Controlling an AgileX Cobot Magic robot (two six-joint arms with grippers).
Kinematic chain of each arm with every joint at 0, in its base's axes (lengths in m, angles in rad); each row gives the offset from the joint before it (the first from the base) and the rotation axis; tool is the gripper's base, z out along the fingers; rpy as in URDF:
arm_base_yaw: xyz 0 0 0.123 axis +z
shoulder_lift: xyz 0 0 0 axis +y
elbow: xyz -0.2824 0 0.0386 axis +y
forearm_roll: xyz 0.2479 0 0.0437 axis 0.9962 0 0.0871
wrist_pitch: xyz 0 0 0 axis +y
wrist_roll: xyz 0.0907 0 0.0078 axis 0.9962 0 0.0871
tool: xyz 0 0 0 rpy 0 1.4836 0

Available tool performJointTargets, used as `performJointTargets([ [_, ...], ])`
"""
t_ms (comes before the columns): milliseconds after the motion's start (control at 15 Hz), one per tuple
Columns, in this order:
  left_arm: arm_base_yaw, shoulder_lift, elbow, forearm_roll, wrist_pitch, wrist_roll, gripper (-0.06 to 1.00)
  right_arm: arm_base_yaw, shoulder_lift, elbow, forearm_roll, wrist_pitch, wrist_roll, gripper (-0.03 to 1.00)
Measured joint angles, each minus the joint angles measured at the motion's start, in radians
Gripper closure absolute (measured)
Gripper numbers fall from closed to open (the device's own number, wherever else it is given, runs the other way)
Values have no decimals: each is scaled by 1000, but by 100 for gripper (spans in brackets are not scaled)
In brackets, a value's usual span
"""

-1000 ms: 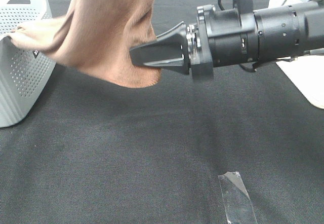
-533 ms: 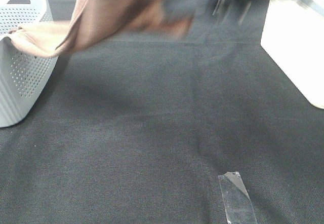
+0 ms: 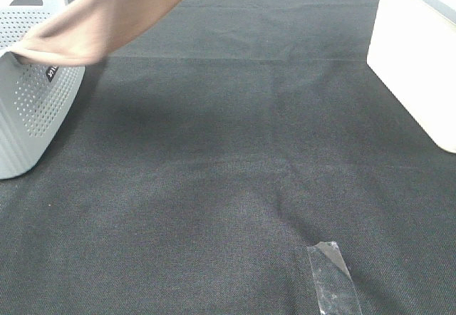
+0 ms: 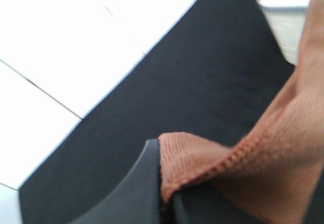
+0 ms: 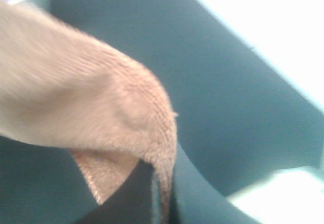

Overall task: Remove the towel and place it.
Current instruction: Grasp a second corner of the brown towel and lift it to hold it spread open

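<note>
Although neither arm shows in the high view, each wrist view shows cloth pinched: the left fingers (image 4: 136, 193) clamp a hemmed corner of the towel (image 3: 114, 16), the right fingers (image 5: 126, 203) grip another edge. Held aloft, the towel slants from the basket (image 3: 32, 115) rim at far left up past the frame's top, its low end draped on that rim. Dragging that end clear toward the open surface (image 3: 235, 151) looks decisive; which arm is nearer cannot be told.
</note>
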Motion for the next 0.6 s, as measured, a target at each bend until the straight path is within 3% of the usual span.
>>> performJointTargets([
  [200, 64, 64, 0, 0, -205, 42, 94, 0, 111, -196, -231, -75, 5, 96],
  [467, 141, 147, 0, 11, -497, 107, 94, 0, 191, -254, -294, -345, 40, 96],
  [533, 172, 181, 0, 14, -620, 130, 94, 0, 207, -254, -305, -411, 44, 96],
  [600, 179, 193, 0, 15, -653, 134, 94, 0, 212, -254, -311, -435, 44, 96],
])
